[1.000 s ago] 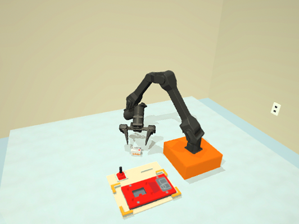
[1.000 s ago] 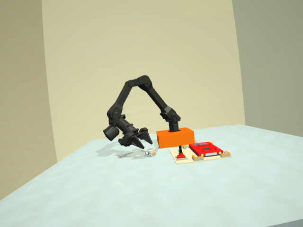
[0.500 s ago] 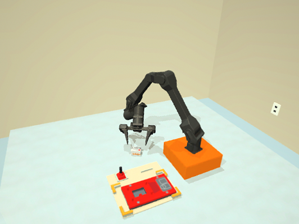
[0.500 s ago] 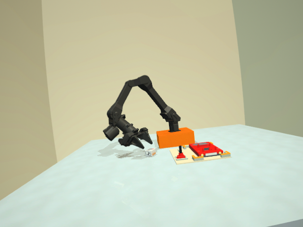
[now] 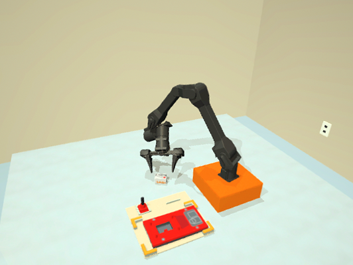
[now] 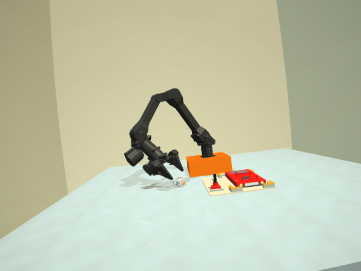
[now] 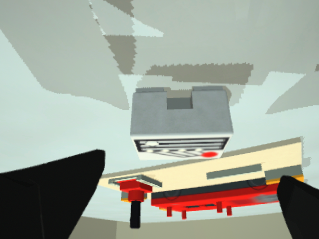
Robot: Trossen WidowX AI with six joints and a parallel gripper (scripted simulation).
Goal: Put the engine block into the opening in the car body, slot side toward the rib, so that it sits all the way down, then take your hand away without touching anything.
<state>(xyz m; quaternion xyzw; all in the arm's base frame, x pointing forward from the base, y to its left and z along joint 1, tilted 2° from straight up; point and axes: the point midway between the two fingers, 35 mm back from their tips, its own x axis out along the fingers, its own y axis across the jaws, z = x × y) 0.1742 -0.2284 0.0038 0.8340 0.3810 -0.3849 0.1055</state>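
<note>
The engine block (image 5: 161,178) (image 6: 179,182) (image 7: 180,121) is a small grey-white box with a slot in one edge. It lies on the table between the arm and the board. My gripper (image 5: 161,170) (image 6: 176,174) (image 7: 192,172) is open and empty, hanging just above and behind the block, apart from it. The red car body (image 5: 174,225) (image 6: 245,176) (image 7: 209,196) lies on a cream board (image 5: 162,201) (image 6: 211,189) (image 7: 199,174). Its rectangular opening (image 5: 164,226) faces up and is empty.
A small red stand with a black peg (image 5: 142,206) (image 6: 215,183) (image 7: 134,199) sits on the board's left corner. Orange corner brackets (image 5: 148,250) hold the car body. The arm's orange base (image 5: 227,185) (image 6: 208,164) stands right of the block.
</note>
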